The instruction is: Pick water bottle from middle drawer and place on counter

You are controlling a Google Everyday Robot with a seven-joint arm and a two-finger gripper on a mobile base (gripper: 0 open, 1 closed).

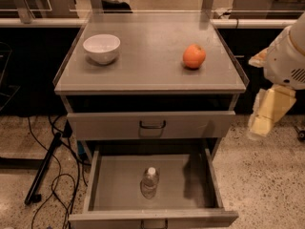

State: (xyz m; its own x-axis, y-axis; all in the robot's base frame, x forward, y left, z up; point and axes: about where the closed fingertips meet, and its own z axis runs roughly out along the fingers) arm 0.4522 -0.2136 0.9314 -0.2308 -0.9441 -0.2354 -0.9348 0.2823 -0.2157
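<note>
- Low at centre frame, a small clear plastic water bottle (149, 182) with a white cap stands in the open wide grey metal middle drawer (200, 194).
- At the right edge, the pale gripper (267, 112) hangs beside the cabinet, open and empty.
- Above, a white bowl (101, 48) and an orange fruit (194, 56) sit on the flat grey counter (147, 68).

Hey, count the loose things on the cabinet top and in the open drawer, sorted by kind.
White bowl: 1, on the counter
Orange fruit: 1, on the counter
Water bottle: 1, in the middle drawer
Total: 3
The gripper hangs right of the counter, touching none of them.
</note>
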